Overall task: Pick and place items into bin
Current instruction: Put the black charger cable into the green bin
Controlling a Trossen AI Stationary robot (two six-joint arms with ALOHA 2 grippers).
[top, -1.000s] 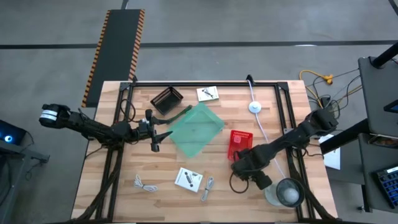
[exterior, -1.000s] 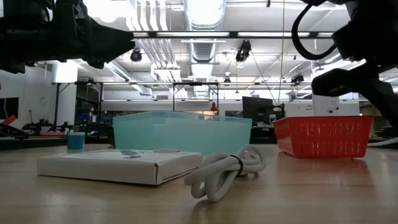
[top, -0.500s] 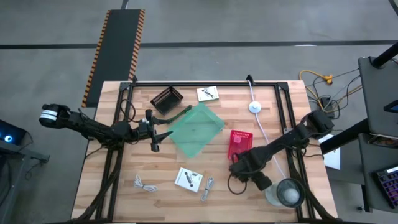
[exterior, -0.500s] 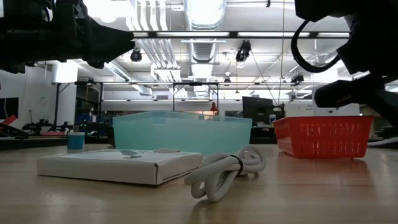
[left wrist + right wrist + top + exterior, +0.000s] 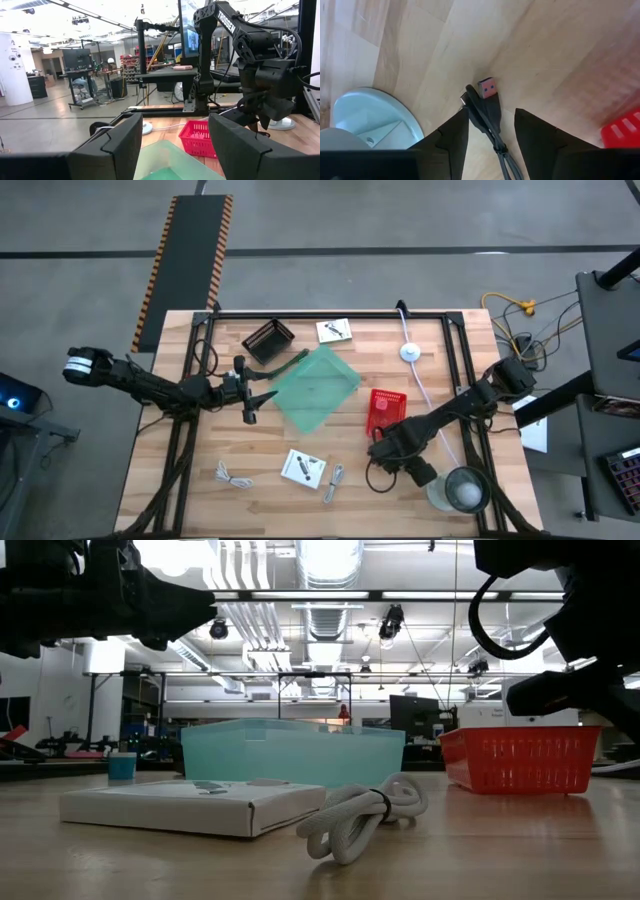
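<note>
The right gripper (image 5: 388, 463) hung low over the near right part of the table (image 5: 260, 500), just near of the red basket (image 5: 385, 411). In the right wrist view its two fingers (image 5: 451, 137) stood apart on either side of a dark USB cable (image 5: 487, 112), whose plug ends lay on the bare wood between them. The jaws looked lined up so that a squeeze would catch the cable just behind its plugs; they were not yet pressing on it. A round white base (image 5: 367, 117) lay beside the cable, close enough that the gripper probably had to come straight down to miss it.

The left gripper (image 5: 262, 393) waited on the left side, hovering at the left edge of the teal bin (image 5: 318, 388). Its fingers (image 5: 112, 145) were parted with nothing between them, and its camera looked across the bin toward the other arm; it seemed parked there to keep out of the way.

Other items were still out on the wood, well apart from the bin: a white coiled cable (image 5: 232, 476) at the near left, a flat white packet (image 5: 304, 469) near the middle with a small bundled cable (image 5: 333, 481) beside it, and another white packet (image 5: 334, 331) at the far edge next to a dark basket (image 5: 268, 339). Judged from this, the sorting had much left to do, the dark cable being the piece in hand
</note>
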